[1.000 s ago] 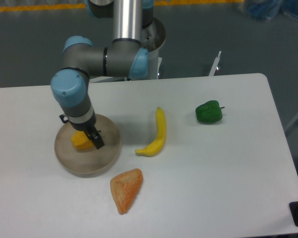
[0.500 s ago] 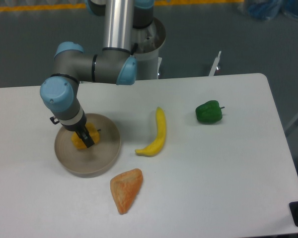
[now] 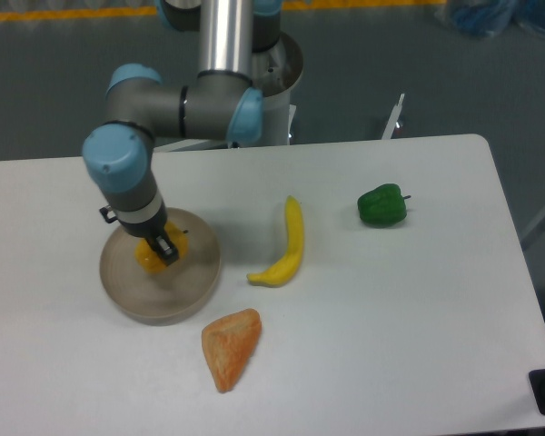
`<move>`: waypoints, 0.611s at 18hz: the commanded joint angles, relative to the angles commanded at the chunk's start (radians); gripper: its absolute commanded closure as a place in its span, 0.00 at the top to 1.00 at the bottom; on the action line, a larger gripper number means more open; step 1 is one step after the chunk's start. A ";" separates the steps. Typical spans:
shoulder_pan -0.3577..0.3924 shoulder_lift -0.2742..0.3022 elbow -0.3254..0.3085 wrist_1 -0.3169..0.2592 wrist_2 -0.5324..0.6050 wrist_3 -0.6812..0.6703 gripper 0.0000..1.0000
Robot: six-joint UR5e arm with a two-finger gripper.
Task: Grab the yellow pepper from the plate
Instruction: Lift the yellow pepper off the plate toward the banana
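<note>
The yellow pepper (image 3: 146, 261) sits inside the round beige plate (image 3: 186, 289) at the left of the table, largely covered by my gripper. My gripper (image 3: 160, 251) points down into the plate with its dark fingers (image 3: 166, 246) closed around the pepper. Only the pepper's left, right and lower edges show beside the fingers. I cannot tell whether the pepper still touches the plate's floor.
A long yellow banana (image 3: 288, 243) lies right of the plate. An orange-red wedge (image 3: 230, 347) lies in front of the plate. A green pepper (image 3: 382, 205) sits at the back right. The robot's base (image 3: 272, 73) stands behind the table.
My wrist has barely moved over the plate. The fingers now grip the pepper, which has moved a little with them.
</note>
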 joint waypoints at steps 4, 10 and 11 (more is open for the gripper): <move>0.170 -0.006 0.091 -0.002 -0.002 0.032 0.00; 0.345 -0.063 0.143 -0.005 0.006 0.156 0.00; 0.381 -0.075 0.141 -0.015 0.008 0.205 0.00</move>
